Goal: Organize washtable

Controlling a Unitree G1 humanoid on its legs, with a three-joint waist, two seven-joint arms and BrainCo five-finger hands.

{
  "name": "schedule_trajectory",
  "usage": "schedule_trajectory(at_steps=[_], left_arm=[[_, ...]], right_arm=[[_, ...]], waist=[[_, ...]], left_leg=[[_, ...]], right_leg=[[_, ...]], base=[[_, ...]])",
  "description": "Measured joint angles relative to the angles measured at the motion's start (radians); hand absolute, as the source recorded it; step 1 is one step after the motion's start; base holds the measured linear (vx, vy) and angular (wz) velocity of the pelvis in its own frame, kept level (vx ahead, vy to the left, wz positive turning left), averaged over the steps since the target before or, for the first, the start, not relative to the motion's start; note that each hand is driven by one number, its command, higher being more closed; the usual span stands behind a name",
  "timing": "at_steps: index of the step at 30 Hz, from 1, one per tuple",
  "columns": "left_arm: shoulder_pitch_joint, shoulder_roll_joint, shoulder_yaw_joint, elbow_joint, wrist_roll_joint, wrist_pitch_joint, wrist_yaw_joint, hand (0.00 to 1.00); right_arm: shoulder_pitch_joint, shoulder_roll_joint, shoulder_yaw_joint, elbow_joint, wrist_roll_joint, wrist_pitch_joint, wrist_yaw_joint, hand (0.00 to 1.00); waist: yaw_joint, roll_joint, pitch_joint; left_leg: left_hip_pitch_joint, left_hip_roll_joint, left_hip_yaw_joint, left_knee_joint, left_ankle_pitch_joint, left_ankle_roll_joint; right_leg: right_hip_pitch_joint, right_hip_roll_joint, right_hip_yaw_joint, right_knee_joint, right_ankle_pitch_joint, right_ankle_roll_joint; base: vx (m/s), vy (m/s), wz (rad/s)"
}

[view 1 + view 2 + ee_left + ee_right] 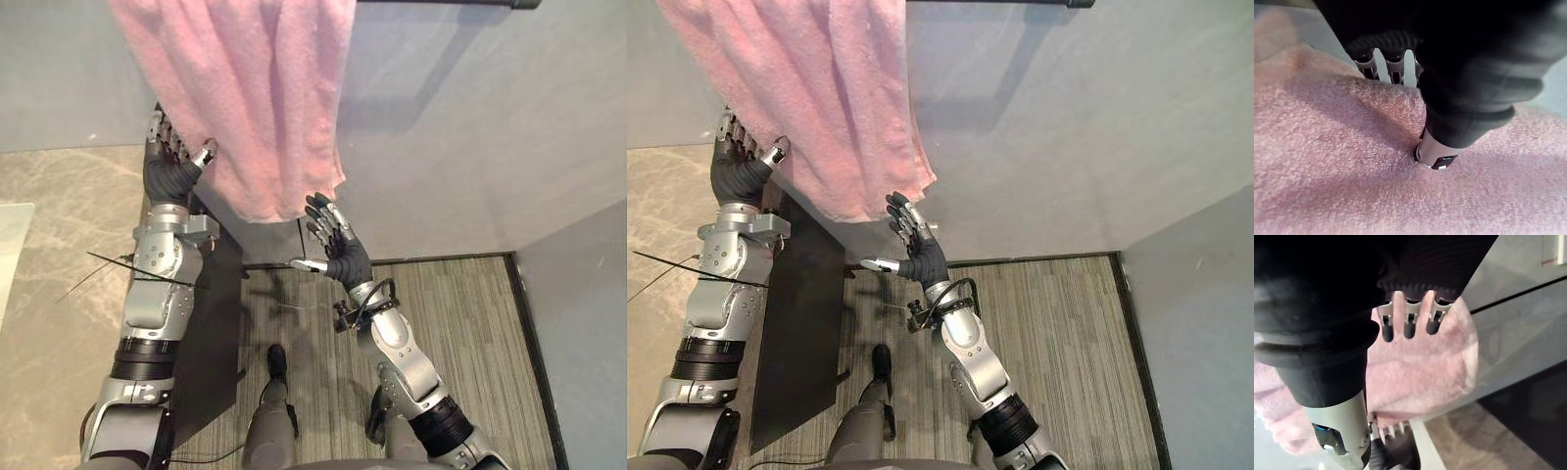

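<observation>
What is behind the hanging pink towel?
The grey wall shows around the pink towel. The left robot hand is open around its edge, fingers going behind, thumb in front. The right robot hand is open below its corner. What else it covers is hidden.

the two eye views look steeply down from the robot's head at a grey wall (441, 147), a striped floor (451, 323) and a pink towel (255, 98) hanging in front of the wall. they sit just apart, so the same scene lies shifted leftward in the right eye view. the left wrist view looks along the left hand (1432, 156) from very close, straight onto the towel's surface. the right wrist view looks along the right hand (1408, 325) at the towel's lower corner, sharing towel and wall with the eye views.
</observation>
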Motion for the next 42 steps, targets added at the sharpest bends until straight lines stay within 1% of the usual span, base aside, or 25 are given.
schedule_trajectory(at_steps=[2,5,8,9,11,12,13,15,18,20,24,26,28,30,32,34,36,37,38,40,42], left_arm=[[-0.017,0.0,0.001,0.01,0.004,0.0,0.003,0.0],[-0.056,0.0,0.015,0.023,0.018,0.0,0.025,0.0],[-0.069,-0.002,0.06,0.024,0.054,0.001,0.049,0.0],[-0.072,-0.003,0.083,0.024,0.07,0.001,0.053,1.0],[-0.077,-0.003,0.106,0.024,0.092,0.001,0.066,1.0],[-0.076,-0.003,0.128,0.023,0.103,0.001,0.067,1.0],[-0.076,-0.003,0.138,0.023,0.112,0.001,0.068,1.0],[-0.076,-0.007,0.161,0.018,0.129,0.001,0.064,1.0],[-0.063,-0.016,0.171,-0.014,0.129,0.0,0.06,1.0],[-0.056,-0.028,0.171,-0.032,0.129,-0.001,0.059,1.0],[-0.046,-0.061,0.171,-0.055,0.131,-0.011,0.042,1.0],[-0.047,-0.061,0.17,-0.055,0.131,-0.011,0.041,1.0],[-0.047,-0.061,0.168,-0.055,0.131,-0.016,0.041,1.0],[-0.047,-0.061,0.157,-0.055,0.13,-0.02,0.042,1.0],[-0.047,-0.062,0.141,-0.055,0.128,-0.021,0.042,1.0],[-0.047,-0.064,0.121,-0.056,0.128,-0.023,0.043,1.0],[-0.05,-0.074,0.104,-0.056,0.127,-0.024,0.043,1.0],[-0.052,-0.081,0.1,-0.056,0.126,-0.026,0.043,1.0],[-0.06,-0.09,0.09,-0.056,0.126,-0.03,0.044,1.0],[-0.073,-0.092,0.076,-0.056,0.125,-0.039,0.044,1.0],[-0.076,-0.092,0.069,-0.057,0.122,-0.045,0.044,1.0]], right_arm=[[0.017,-0.009,-0.002,0.0,-0.004,0.0,0.002,0.0],[0.111,-0.022,-0.032,-0.001,-0.033,0.005,0.026,0.0],[0.207,-0.04,-0.08,-0.002,-0.035,0.019,0.061,0.0],[0.24,-0.051,-0.105,-0.003,-0.034,0.019,0.073,0.0],[0.289,-0.054,-0.151,-0.016,-0.033,0.02,0.092,0.0],[0.318,-0.054,-0.187,-0.041,-0.033,0.02,0.092,0.0],[0.328,-0.054,-0.204,-0.054,-0.033,0.02,0.092,0.0],[0.345,-0.05,-0.285,-0.099,-0.032,0.019,0.09,0.0],[0.331,-0.051,-0.363,-0.123,-0.034,0.014,0.087,0.0],[0.315,-0.049,-0.38,-0.124,-0.034,0.014,0.085,0.0],[0.277,-0.034,-0.379,-0.167,-0.029,0.01,0.075,0.0],[0.258,-0.032,-0.368,-0.179,-0.027,-0.004,0.067,0.0],[0.224,-0.024,-0.35,-0.18,-0.014,-0.009,0.063,0.0],[0.163,-0.021,-0.307,-0.18,0.01,-0.014,0.056,0.0],[0.102,-0.017,-0.255,-0.174,0.009,-0.018,0.043,0.0],[0.026,-0.017,-0.217,-0.141,0.008,-0.021,0.04,0.0],[-0.084,-0.007,-0.193,-0.052,-0.014,-0.021,0.016,0.0],[-0.107,-0.004,-0.192,-0.027,-0.015,-0.02,0.009,0.0],[-0.154,-0.003,-0.192,0.02,-0.022,-0.016,-0.002,0.0],[-0.225,-0.003,-0.191,0.074,-0.022,-0.003,-0.011,0.0],[-0.295,-0.003,-0.185,0.11,-0.021,0.011,-0.025,0.0]], waist=[[0.0,-0.001,0.003],[-0.001,-0.002,0.006],[-0.005,-0.006,0.015],[-0.008,-0.007,0.02],[-0.017,-0.009,0.024],[-0.026,-0.011,0.025],[-0.03,-0.011,0.026],[-0.039,-0.012,0.026],[-0.043,-0.012,0.026],[-0.042,-0.012,0.026],[-0.043,-0.011,0.026],[-0.044,-0.011,0.026],[-0.043,-0.011,0.026],[-0.041,-0.011,0.026],[-0.035,-0.011,0.026],[-0.026,-0.011,0.027],[-0.017,-0.011,0.027],[-0.012,-0.011,0.027],[-0.001,-0.01,0.035],[0.0,-0.002,0.059],[0.004,-0.001,0.073]], left_leg=[[-0.004,0.0,0.0,0.0,0.0,0.0],[-0.013,-0.001,0.0,0.0,0.001,0.001],[-0.013,-0.002,0.0,0.0,0.001,0.001],[-0.013,-0.002,0.0,0.0,0.001,0.001],[-0.013,-0.002,0.0,0.0,0.001,0.001],[-0.013,-0.002,0.0,0.0,0.001,0.002],[-0.013,-0.002,0.0,0.0,0.001,0.002],[-0.013,-0.002,0.001,0.0,0.001,0.002],[-0.013,-0.001,0.004,0.0,0.001,0.002],[-0.014,-0.001,0.006,0.0,0.0,0.002],[-0.015,-0.001,0.022,0.0,0.0,0.002],[-0.015,-0.001,0.023,0.0,0.0,0.002],[-0.015,-0.001,0.023,0.0,0.0,0.002],[-0.014,-0.001,0.022,0.0,0.0,0.002],[-0.013,-0.001,0.022,0.0,0.0,0.002],[-0.012,-0.001,0.017,0.0,0.0,0.002],[-0.012,-0.001,0.011,0.0,0.001,0.002],[-0.012,-0.001,0.011,0.002,0.001,0.002],[-0.012,-0.001,0.009,0.009,0.001,0.002],[-0.012,-0.001,-0.005,0.015,0.001,0.002],[-0.017,-0.001,-0.006,0.019,0.001,0.002]], right_leg=[[-0.006,-0.001,0.0,0.005,-0.002,-0.001],[-0.015,-0.002,-0.001,0.007,-0.002,-0.001],[-0.015,-0.002,-0.001,0.006,-0.002,-0.001],[-0.015,-0.002,-0.001,0.006,-0.002,-0.001],[-0.015,-0.002,-0.001,0.005,-0.002,-0.001],[-0.015,-0.002,-0.001,0.005,-0.002,-0.001],[-0.015,-0.002,-0.001,0.005,-0.002,-0.001],[-0.017,-0.002,0.0,0.006,-0.002,-0.001],[-0.02,-0.002,0.004,0.007,-0.003,0.0],[-0.024,-0.002,0.008,0.009,-0.003,0.0],[-0.035,-0.002,0.023,0.012,-0.003,0.0],[-0.035,-0.002,0.023,0.012,-0.003,0.0],[-0.035,-0.002,0.024,0.012,-0.003,0.0],[-0.035,-0.002,0.024,0.013,-0.003,0.0],[-0.035,-0.002,0.025,0.016,-0.003,0.0],[-0.033,-0.002,0.024,0.017,-0.003,0.0],[-0.03,-0.002,0.022,0.018,-0.003,0.0],[-0.03,-0.002,0.022,0.018,-0.003,0.0],[-0.026,-0.003,0.019,0.019,-0.003,-0.001],[-0.013,-0.003,0.002,0.019,-0.004,-0.001],[-0.014,-0.003,-0.001,0.023,-0.005,-0.002]], base=[[0.0,0.0,0.0],[0.0,0.0,0.0],[0.0,0.0,0.0],[0.0,0.0,0.0],[0.0,0.0,0.0],[0.0,0.0,0.0],[0.0,0.0,0.0],[0.0,0.0,0.0],[0.0,-0.004,-0.01],[0.01,-0.012,-0.08],[0.01,-0.012,-0.07],[0.0,0.0,0.0],[0.0,0.0,0.0],[0.0,0.0,0.0],[0.0,0.0,0.0],[0.0,0.0,0.0],[0.0,-0.012,0.05],[0.0,-0.014,0.03],[0.0,-0.013,0.1],[-0.02,-0.012,0.16],[-0.03,-0.011,0.08]])
